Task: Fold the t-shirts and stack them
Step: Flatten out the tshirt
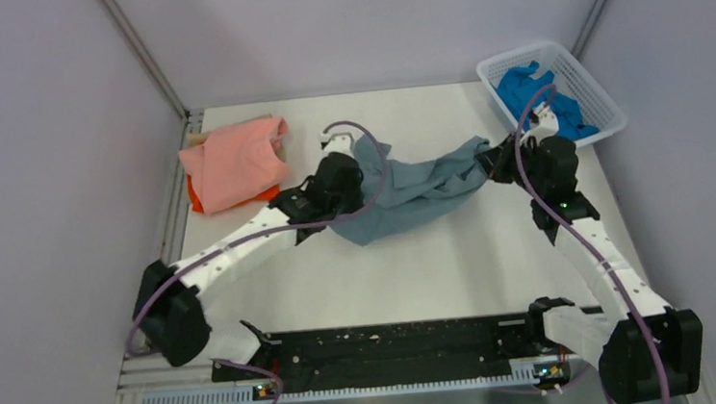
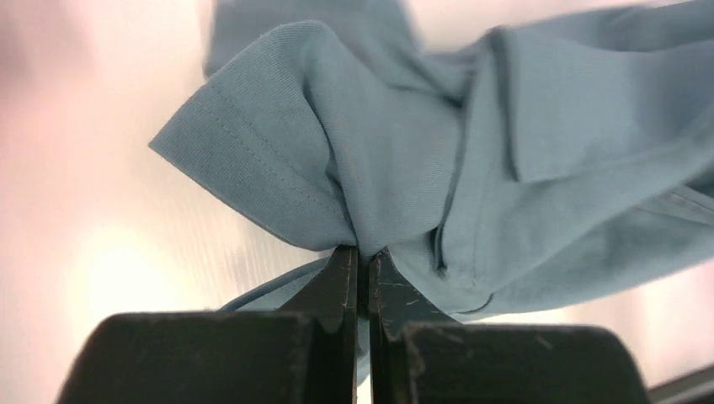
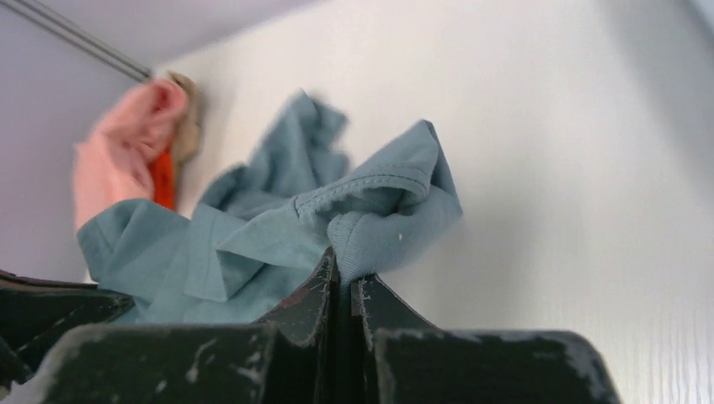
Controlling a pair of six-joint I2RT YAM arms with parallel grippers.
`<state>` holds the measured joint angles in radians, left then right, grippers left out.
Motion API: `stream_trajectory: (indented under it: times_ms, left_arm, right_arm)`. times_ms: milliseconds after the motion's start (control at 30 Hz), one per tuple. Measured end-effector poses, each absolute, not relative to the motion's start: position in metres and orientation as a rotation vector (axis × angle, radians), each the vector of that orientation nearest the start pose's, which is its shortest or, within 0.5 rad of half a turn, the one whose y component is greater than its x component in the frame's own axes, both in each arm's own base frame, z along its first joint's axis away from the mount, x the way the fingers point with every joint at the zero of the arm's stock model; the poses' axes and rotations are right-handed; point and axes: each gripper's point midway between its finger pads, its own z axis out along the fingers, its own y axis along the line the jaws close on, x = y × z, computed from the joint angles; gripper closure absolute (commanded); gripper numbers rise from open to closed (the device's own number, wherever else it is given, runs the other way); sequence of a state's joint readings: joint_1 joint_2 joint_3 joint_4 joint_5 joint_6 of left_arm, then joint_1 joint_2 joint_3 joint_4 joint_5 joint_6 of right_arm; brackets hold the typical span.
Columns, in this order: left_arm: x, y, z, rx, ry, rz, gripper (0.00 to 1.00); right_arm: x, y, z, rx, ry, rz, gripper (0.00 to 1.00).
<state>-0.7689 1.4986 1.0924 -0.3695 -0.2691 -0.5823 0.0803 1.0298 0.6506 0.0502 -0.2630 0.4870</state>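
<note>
In the top view the grey-blue t-shirt (image 1: pixel 411 193) runs as a rumpled band between the left fingers (image 1: pixel 351 159) and the right fingers (image 1: pixel 492 159), its middle sagging in the air over the desk (image 1: pixel 418 274) on the near side of both; outward of the left fingers lies the salmon-pink t-shirt (image 1: pixel 235 159), loosely folded on top of the orange t-shirt (image 1: pixel 197 197), of which only an edge shows; just beyond the right fingers, on their outer side, the bright blue t-shirt (image 1: pixel 524 88) lies bundled in the white basket (image 1: pixel 606 96). In the left wrist view the left fingers (image 2: pixel 347 268) are pressed together on a gathered bunch of grey-blue cloth, a hemmed sleeve flaring up and to the left of the tips and the body spreading off to their right. In the right wrist view the right fingers (image 3: pixel 327 278) likewise pinch a stitched edge of the same shirt; the rest trails ahead and to the left of the tips, with the pink and orange pile far beyond. By my judgement the task is about half done at best: three shirts, one of them beige, look stacked, the grey-blue one is gripped but neither spread flat nor folded, and the bright blue one is not yet out of the basket.
</note>
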Motion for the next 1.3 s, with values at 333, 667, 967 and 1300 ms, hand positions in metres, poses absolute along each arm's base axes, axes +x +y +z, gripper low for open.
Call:
stream_trajectory:
  times_ms: [333, 667, 967, 1300]
  left_arm:
    - [0.239, -0.229, 0.445, 0.222, 1.591, -0.802, 1.0]
    - [0.166, -0.212, 0.558, 0.431, 1.247, -0.981, 0.99]
    - [0.301, -0.25, 0.369, 0.206, 1.755, -0.548, 0.25]
    - [0.296, -0.192, 0.1, 0.055, 2.364, -0.019, 0.01]
  right_arm:
    - [0.275, 0.109, 0.49, -0.108, 1.286, 0.731, 1.0]
    - [0.152, 0.112, 0.61, -0.295, 0.926, 0.716, 1.0]
    - [0.278, 0.099, 0.423, -0.032, 1.35, 0.69, 1.0]
    - [0.307, 0.073, 0.168, 0.298, 1.966, 0.531, 1.0]
